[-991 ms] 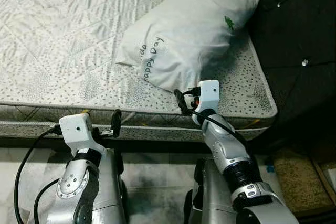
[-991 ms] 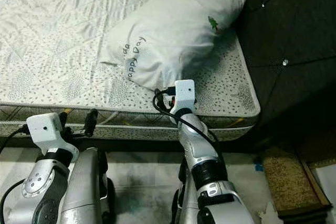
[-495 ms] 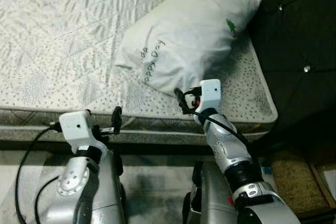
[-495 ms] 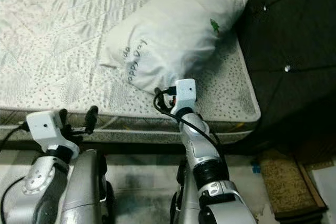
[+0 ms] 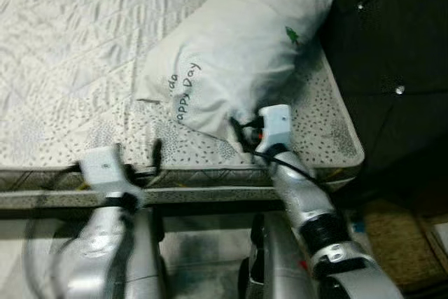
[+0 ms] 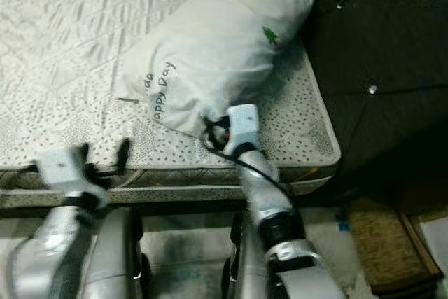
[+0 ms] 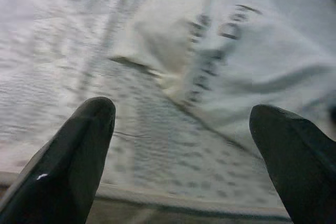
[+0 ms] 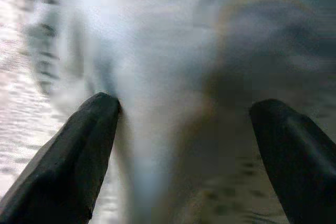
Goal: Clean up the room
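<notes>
A white pillow (image 5: 231, 47) with dark lettering and a small green tree mark lies tilted on the mattress (image 5: 63, 75), near its right end. My right gripper (image 5: 240, 129) is up against the pillow's near lower edge. Its fingers stand open in the right wrist view, and the pillow (image 8: 173, 51) is close in front of my right gripper (image 8: 184, 103), blurred. My left gripper (image 5: 155, 155) hovers open over the front edge of the mattress, left of the pillow. Beyond my left gripper (image 7: 184, 114), the left wrist view has the pillow's lettered corner (image 7: 236, 61).
A dark padded headboard (image 5: 392, 40) with shiny studs runs along the right of the bed. On the floor at lower right lies a brown mat (image 5: 402, 232). Pale floor (image 5: 203, 243) lies between my arms, below the bed's edge.
The view has shifted and my arms have come closer to the bed. My right gripper is still against the pillow's near edge. The left arm is blurred with motion.
</notes>
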Available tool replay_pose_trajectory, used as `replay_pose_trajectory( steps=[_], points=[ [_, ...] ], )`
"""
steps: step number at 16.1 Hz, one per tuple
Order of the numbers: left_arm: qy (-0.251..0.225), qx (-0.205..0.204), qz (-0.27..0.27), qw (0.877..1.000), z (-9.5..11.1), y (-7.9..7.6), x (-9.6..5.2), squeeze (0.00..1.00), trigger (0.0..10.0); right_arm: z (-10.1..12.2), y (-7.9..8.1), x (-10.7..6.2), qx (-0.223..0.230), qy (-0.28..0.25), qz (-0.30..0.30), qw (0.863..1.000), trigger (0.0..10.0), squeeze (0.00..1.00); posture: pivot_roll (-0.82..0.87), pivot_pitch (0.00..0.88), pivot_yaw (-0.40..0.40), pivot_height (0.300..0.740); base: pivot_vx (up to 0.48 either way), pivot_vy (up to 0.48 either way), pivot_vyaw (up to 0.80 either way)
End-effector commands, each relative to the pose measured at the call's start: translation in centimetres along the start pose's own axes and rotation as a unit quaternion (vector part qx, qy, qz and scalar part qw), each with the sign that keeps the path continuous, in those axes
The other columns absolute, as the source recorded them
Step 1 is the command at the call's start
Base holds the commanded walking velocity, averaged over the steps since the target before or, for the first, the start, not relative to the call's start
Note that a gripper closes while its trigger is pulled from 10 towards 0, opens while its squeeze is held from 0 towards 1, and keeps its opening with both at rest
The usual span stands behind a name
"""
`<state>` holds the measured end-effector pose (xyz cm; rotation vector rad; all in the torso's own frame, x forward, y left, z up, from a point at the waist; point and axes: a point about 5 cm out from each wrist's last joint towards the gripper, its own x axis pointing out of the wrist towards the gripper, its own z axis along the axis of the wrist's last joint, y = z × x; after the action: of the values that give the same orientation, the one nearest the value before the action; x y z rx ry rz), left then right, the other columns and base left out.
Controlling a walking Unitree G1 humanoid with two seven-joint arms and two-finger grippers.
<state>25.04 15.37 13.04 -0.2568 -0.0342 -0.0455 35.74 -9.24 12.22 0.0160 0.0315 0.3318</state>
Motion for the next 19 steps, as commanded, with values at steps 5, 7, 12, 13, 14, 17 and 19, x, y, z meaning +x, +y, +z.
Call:
replay_pose_trajectory(
  steps=[5,7,12,13,14,17,19],
  points=[
    [0.014,0.005,0.021,1.000,-0.5,0.8,-0.3,0.00,10.0,-0.4,0.4,-0.1,0.000,0.001,0.005,1.000,10.0,0.00,0.04,0.243,-0.101,0.545,0.000,0.000,0.48],
    [0.015,0.004,0.022,1.000,-0.6,0.8,-0.3,0.00,10.0,-0.5,0.4,0.0,0.003,0.002,0.003,1.000,10.0,0.00,0.04,0.244,-0.103,0.545,0.000,0.000,0.00],
    [0.012,0.006,0.018,1.000,-0.5,0.7,-0.4,0.00,10.0,-0.1,0.4,0.5,0.006,0.001,-0.031,1.000,10.0,0.00,0.06,0.248,-0.103,0.545,0.000,0.000,0.00],
    [0.006,0.004,0.012,1.000,-0.3,0.6,-0.5,0.00,10.0,0.0,0.6,0.6,0.011,-0.001,-0.032,0.999,10.0,0.00,0.06,0.248,-0.103,0.545,0.000,0.000,0.00],
    [-0.002,0.006,0.003,1.000,0.0,0.5,-0.5,0.00,10.0,0.5,1.0,0.9,0.018,-0.009,-0.030,0.999,10.0,0.00,0.06,0.249,-0.102,0.545,0.300,0.000,0.00],
    [-0.002,0.007,0.003,1.000,0.0,0.6,-0.4,0.00,10.0,0.7,1.1,1.0,0.020,-0.013,-0.029,0.999,10.0,0.00,0.06,0.248,-0.102,0.545,0.310,0.000,0.00],
    [0.000,0.005,0.006,1.000,-0.1,0.5,-0.4,0.00,10.0,0.6,1.0,1.0,0.019,-0.012,-0.031,0.999,10.0,0.00,0.06,0.247,-0.104,0.545,0.142,0.000,0.00]
  ],
)
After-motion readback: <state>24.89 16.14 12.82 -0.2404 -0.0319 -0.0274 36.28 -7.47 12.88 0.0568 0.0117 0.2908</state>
